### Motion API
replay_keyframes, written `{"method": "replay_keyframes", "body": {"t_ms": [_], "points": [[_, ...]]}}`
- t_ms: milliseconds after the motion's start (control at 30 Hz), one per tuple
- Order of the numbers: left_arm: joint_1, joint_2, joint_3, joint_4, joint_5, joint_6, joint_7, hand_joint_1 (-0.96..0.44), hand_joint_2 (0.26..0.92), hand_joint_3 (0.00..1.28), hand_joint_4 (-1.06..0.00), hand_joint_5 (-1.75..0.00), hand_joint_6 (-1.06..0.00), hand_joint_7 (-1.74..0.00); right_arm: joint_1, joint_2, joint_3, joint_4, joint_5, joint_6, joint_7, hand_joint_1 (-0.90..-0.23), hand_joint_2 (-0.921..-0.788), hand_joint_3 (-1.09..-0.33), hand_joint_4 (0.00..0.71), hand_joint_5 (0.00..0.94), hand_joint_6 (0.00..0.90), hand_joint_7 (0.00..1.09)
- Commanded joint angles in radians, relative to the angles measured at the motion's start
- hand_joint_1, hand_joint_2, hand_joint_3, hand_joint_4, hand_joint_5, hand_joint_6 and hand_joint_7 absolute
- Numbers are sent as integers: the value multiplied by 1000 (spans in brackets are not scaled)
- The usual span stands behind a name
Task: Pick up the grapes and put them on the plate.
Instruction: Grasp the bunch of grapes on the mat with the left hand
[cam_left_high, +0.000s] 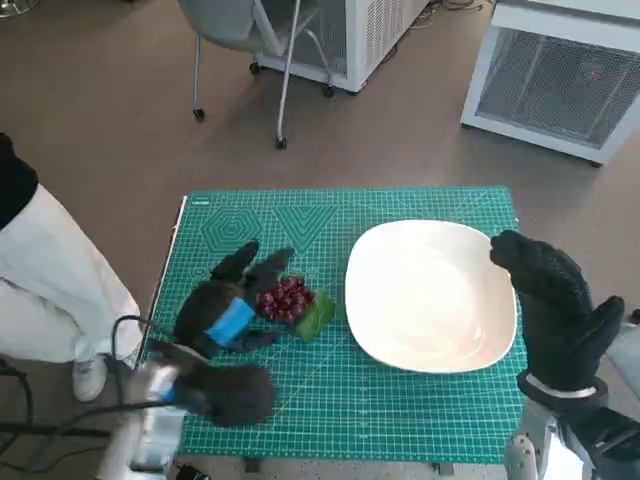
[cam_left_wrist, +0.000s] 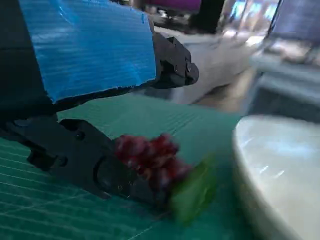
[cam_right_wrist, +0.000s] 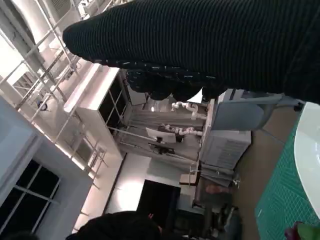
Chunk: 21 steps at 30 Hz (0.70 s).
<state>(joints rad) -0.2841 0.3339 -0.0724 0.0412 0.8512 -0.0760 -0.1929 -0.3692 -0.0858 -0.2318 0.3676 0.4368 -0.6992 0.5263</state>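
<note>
Nearest us, at the table's (cam_left_high: 420, 420) six-o'clock edge, our two forearms rise. Our right hand (cam_left_high: 555, 305) hovers at about four o'clock over the rim of the plate (cam_left_high: 430, 295), fingers spread, holding nothing. Our left hand (cam_left_high: 230, 320) hovers at about eight o'clock over the green cutting mat (cam_left_high: 330, 400), its fingers apart around the grapes (cam_left_high: 285, 298).

The grapes, red with a green leaf (cam_left_high: 316, 315) beside them, sit on the mat just beside the plate's nine-o'clock rim, not on it. So, as we judge it, nothing of the task is finished: the grasp, the lift and the carry to the plate all remain.

The left wrist view shows what the head view hides: a lower finger (cam_left_wrist: 95, 167) touches the bunch (cam_left_wrist: 150, 157) from underneath-side while the upper finger (cam_left_wrist: 175, 67) stands well above it. That picture is blurred, so we cannot tell whether the hold is firm; it looks unclosed. The right wrist view shows only the glove (cam_right_wrist: 210, 45) and the room, plus a sliver of plate, some of the mat and a bit of the grapes.

Farther off, at twelve o'clock, stand a chair (cam_left_high: 250, 40) and white cabinets (cam_left_high: 560, 80); a person's leg (cam_left_high: 50, 280) is at nine.
</note>
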Motion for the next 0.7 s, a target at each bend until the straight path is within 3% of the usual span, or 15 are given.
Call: {"method": "replay_keyframes", "body": {"t_ms": [33, 700], "points": [[5, 21, -34, -15, 2, 49, -3, -342, 684, 2, -146, -3, -330, -4, 25, -2, -1, 8, 11, 16, 9, -394, -921, -616, 447, 406, 182, 872], [-67, 54, -143, 112, 25, 136, 79, -355, 688, 0, -170, -5, -344, -5, 14, 5, -9, 54, 2, -11, 5, -394, -921, -620, 439, 416, 180, 875]]}}
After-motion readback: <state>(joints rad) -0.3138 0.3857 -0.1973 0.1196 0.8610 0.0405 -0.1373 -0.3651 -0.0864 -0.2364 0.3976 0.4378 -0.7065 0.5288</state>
